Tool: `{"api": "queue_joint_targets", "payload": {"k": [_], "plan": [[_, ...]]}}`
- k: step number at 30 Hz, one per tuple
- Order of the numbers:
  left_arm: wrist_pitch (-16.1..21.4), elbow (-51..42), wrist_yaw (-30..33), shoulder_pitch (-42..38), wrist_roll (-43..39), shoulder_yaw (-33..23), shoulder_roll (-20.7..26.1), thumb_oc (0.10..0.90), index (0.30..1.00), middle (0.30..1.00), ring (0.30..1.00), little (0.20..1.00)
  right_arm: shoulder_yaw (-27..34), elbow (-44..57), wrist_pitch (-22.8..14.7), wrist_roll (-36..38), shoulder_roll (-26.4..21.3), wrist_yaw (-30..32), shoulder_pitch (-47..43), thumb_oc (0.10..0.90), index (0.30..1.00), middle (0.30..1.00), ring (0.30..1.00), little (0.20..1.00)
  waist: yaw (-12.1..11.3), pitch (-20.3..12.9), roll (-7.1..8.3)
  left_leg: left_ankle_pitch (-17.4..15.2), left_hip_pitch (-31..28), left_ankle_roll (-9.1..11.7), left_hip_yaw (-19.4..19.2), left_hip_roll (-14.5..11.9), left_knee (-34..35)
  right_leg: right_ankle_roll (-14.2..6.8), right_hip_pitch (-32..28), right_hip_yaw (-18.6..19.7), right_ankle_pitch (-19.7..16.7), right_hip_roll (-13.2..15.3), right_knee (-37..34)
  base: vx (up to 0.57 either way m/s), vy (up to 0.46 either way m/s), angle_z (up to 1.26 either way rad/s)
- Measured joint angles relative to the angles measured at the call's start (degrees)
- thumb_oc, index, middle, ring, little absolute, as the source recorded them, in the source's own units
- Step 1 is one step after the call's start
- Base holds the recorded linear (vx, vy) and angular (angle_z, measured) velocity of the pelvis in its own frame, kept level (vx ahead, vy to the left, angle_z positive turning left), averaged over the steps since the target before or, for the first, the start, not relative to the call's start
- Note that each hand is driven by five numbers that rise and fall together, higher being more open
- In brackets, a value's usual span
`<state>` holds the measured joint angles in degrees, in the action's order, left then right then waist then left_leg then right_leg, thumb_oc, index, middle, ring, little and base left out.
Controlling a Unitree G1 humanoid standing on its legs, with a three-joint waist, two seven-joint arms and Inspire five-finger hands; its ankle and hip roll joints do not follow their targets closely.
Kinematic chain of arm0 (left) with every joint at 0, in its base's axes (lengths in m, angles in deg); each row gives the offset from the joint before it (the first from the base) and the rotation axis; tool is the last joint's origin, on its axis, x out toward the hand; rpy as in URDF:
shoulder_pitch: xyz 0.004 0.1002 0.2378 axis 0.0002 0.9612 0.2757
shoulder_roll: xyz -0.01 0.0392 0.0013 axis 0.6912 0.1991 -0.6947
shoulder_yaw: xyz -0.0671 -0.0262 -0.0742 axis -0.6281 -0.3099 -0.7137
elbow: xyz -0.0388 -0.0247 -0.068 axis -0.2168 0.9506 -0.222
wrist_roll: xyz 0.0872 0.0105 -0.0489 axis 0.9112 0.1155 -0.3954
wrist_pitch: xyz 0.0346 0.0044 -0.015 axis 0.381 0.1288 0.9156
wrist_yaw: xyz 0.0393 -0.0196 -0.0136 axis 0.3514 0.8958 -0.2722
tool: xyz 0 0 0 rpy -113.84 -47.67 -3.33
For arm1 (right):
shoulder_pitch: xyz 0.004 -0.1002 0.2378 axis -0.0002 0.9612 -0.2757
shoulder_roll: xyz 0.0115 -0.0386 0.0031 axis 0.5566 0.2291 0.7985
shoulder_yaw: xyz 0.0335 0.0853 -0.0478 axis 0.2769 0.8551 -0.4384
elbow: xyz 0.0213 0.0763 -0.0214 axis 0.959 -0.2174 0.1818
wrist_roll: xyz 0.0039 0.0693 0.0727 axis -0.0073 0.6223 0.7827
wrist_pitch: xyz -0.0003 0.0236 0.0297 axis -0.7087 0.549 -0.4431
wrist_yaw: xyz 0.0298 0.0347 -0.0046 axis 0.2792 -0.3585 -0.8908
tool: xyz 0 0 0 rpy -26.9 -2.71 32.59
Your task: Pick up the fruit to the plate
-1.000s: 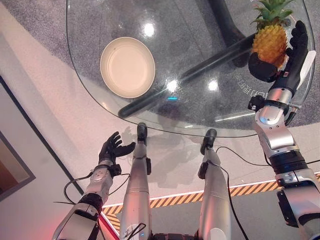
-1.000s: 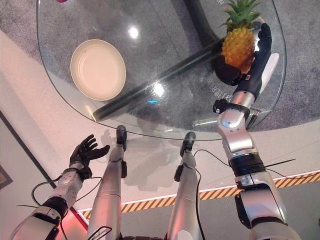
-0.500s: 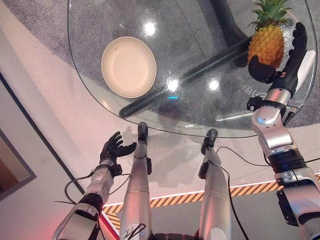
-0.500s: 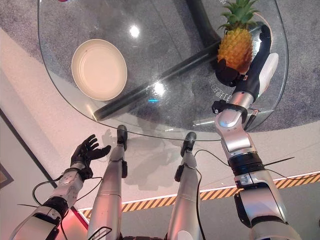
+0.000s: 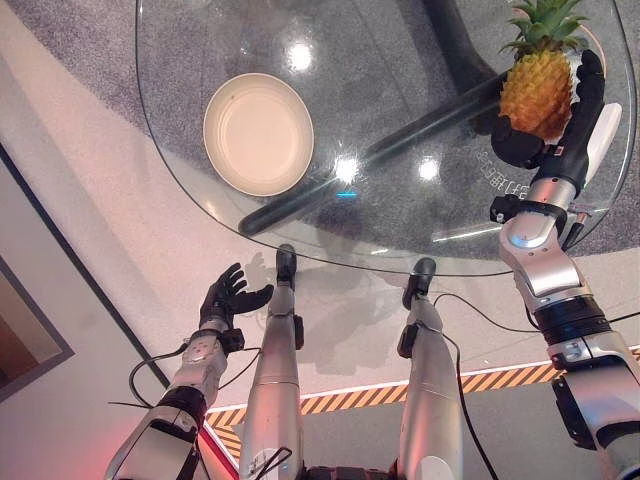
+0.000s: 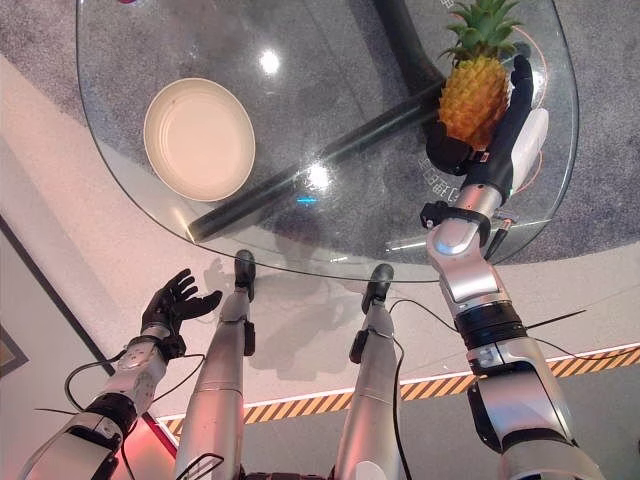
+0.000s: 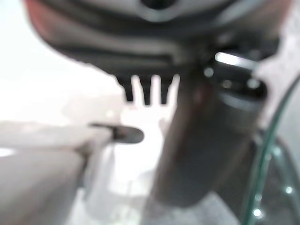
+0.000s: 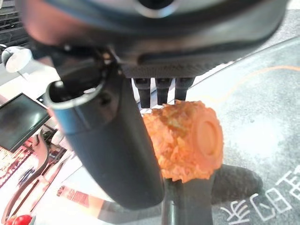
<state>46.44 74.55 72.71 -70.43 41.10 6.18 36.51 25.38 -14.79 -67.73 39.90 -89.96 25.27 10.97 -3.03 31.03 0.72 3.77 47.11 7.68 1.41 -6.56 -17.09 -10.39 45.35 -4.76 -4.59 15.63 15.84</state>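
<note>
Fingers [image 6: 519, 85] and thumb of the right hand [image 6: 487, 140] are open round the orange, green-crowned pineapple [image 6: 473, 92], ready to grip it for carrying over the glass surface [image 6: 350, 170] to the round cream plate [image 6: 199, 138] well away.

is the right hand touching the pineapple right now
Not yet. In the left eye view the right hand is open around the pineapple, thumb on one side and fingers on the other, with a gap still visible.

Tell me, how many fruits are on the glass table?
1. A pineapple stands at the far right of the glass table, with the right hand around it. The plate on the left holds no fruit.
</note>
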Motion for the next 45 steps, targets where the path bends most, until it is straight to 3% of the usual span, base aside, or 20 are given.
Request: {"api": "queue_joint_targets", "payload": {"k": [24,25,27,28,45], "plan": [[-0.1,0.0,0.1,0.0,0.0,0.0,0.0,0.8,0.9,0.9,0.9,0.9,-0.2,-5.6,0.4,5.0,0.8,-1.1,-2.5,0.8,0.9,0.9,0.9,0.9,-0.2,0.0,-0.13,0.4,-0.1,0.1,0.2,0.1,0.0,0.0,-0.1,-0.1,0.0,0.1,0.4,0.0,0.0,0.0],[-0.1,0.0,0.1,0.0,0.0,0.0,0.0,0.8,0.9,0.9,0.9,0.9,-0.2,-5.6,0.5,5.0,0.8,-1.1,-2.6,0.748,0.855,0.855,0.855,0.848,-0.2,0.0,-0.16,0.4,-0.1,0.1,0.3,0.1,0.0,0.0,-0.1,-0.2,0.0,0.1,0.4,0.0,0.0,0.0],[-0.1,0.0,0.1,0.0,0.0,0.0,0.0,0.8,0.9,0.9,0.9,0.9,-0.1,-5.6,0.6,5.0,0.8,-1.1,-2.7,0.27,0.446,0.446,0.446,0.37,-0.2,0.0,-0.36,0.4,0.0,0.1,0.4,0.1,0.0,0.0,-0.2,-0.4,0.0,0.1,0.4,0.0,0.0,0.0],[-0.1,0.0,0.1,0.0,0.0,0.0,0.0,0.8,0.9,0.9,0.9,0.9,0.0,-5.6,0.6,5.0,0.8,-1.0,-2.7,0.1,0.3,0.3,0.3,0.2,-0.2,-0.1,-0.47,0.4,0.0,0.1,0.5,0.1,0.0,0.0,-0.3,-0.5,0.0,0.1,0.4,0.0,0.0,0.0],[-0.2,-0.5,0.1,0.0,0.0,0.1,0.0,0.8,0.9,0.9,0.9,0.9,1.0,-7.4,1.1,10.1,-0.2,-1.8,-4.0,0.1,0.3,0.3,0.3,0.2,0.0,-0.1,-0.69,0.5,-0.1,-0.1,0.8,0.1,0.0,0.1,-0.5,-0.8,0.0,0.1,0.5,0.0,-0.001,0.0]]}}
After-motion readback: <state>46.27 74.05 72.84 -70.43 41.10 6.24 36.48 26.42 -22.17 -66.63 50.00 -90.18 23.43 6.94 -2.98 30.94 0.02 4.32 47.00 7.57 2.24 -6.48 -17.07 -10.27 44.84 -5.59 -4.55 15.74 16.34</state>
